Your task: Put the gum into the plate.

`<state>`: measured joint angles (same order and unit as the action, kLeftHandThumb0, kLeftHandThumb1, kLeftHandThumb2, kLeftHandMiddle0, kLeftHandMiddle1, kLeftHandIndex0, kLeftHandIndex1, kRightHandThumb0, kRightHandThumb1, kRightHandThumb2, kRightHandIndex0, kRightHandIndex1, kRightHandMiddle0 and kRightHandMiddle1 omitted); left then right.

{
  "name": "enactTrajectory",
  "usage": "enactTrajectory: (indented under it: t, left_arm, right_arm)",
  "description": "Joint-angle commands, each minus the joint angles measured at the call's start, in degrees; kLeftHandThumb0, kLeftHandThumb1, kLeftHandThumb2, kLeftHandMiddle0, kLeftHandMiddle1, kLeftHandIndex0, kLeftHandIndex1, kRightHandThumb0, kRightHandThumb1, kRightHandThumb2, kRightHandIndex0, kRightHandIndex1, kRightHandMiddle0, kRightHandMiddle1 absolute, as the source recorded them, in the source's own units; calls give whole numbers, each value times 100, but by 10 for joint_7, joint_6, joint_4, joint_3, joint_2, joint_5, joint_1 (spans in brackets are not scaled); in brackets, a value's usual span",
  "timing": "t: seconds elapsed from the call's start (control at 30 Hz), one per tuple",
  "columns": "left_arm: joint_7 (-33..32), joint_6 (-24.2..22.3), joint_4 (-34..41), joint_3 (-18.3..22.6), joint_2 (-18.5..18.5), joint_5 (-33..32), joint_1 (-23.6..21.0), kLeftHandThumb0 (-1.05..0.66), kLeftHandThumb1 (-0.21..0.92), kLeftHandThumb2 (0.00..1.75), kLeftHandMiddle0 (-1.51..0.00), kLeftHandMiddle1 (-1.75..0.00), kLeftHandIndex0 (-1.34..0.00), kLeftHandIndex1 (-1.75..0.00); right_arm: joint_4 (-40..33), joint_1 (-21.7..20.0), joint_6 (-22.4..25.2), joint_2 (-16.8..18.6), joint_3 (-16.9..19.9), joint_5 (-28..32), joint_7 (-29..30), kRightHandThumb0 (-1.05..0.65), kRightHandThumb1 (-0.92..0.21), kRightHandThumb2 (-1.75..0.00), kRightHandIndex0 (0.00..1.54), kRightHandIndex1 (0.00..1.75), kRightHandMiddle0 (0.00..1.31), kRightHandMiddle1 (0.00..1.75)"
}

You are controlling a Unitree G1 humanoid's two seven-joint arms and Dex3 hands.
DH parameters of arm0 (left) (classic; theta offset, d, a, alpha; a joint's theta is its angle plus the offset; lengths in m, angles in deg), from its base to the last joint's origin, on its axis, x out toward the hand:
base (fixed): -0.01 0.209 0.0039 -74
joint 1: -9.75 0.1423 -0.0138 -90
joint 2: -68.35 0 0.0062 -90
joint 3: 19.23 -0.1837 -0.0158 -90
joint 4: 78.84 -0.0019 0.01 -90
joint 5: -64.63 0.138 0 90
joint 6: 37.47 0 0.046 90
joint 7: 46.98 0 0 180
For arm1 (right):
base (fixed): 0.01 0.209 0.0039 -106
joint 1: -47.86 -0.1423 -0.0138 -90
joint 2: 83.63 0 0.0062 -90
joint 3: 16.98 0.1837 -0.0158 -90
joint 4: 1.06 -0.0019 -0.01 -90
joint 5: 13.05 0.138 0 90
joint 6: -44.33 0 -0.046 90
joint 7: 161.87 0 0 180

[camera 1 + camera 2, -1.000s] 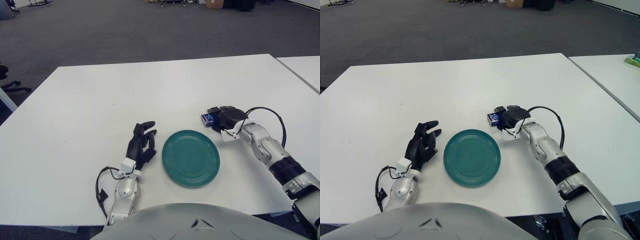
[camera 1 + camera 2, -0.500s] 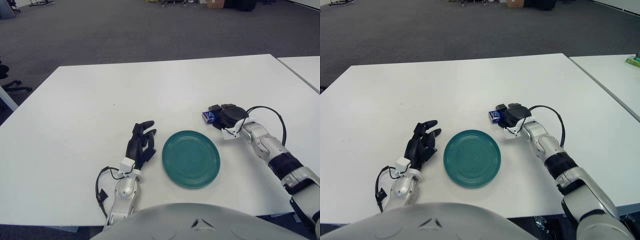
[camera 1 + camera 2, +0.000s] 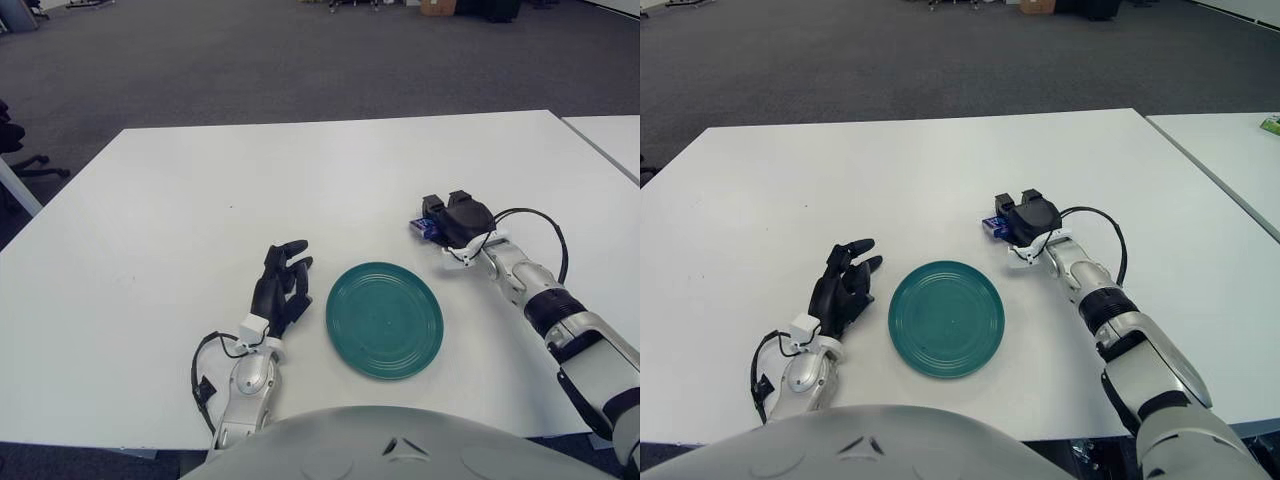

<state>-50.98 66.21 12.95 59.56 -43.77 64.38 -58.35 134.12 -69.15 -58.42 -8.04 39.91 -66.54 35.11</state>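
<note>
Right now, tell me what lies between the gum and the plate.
Only bare white table. In the left eye view the gum, under the right hand, sits apart from the green plate, with nothing on the stretch between them.

Bare table [image 3: 300,180] surrounds the plate [image 3: 384,318] (left hand [image 3: 282,288] beside).

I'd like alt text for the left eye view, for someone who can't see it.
The robot's right hand covers a small blue gum pack on a white table, just beyond an empty green plate. Its left hand rests left of the plate.
</note>
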Motion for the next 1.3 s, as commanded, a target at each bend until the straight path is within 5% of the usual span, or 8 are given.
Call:
enactTrajectory:
  t: [0.0, 0.27, 0.47, 0.63, 0.9, 1.27]
  left_arm:
    - [-5, -10, -13, 4, -18, -8, -6, -59, 92, 67, -36, -74, -19, -105]
    - [-2, -6, -13, 8, -15, -18, -6, -58, 92, 67, -36, -73, -19, -104]
    - [0, -7, -13, 12, -7, -16, -3, -58, 92, 68, -36, -72, -20, -105]
    - [2, -11, -14, 17, -2, -16, -4, -59, 92, 69, -36, -71, -20, -104]
    - [7, -14, -7, 20, 2, -22, -1, -59, 92, 69, -36, -71, -20, -104]
    - [12, -17, -8, 24, 4, -18, -2, -61, 92, 69, -36, -72, -19, -105]
  right_arm:
    - [49, 46, -10, 8, -28, -3, -19, -39, -67, -87, 93, 175, 36, 175]
    - [13, 5, -35, -16, -13, 9, -27, -40, -63, -92, 99, 175, 38, 175]
    - [-241, 6, -13, -58, 69, 52, -91, -40, -60, -96, 102, 175, 40, 175]
    - [-341, 3, -5, -53, 118, 92, -129, -41, -56, -101, 106, 175, 43, 175]
    - [-541, 45, 32, -49, 179, 140, -210, -42, -53, -105, 111, 175, 45, 175]
    - [-669, 95, 67, -27, 189, 130, -275, -42, -50, -108, 114, 175, 47, 175]
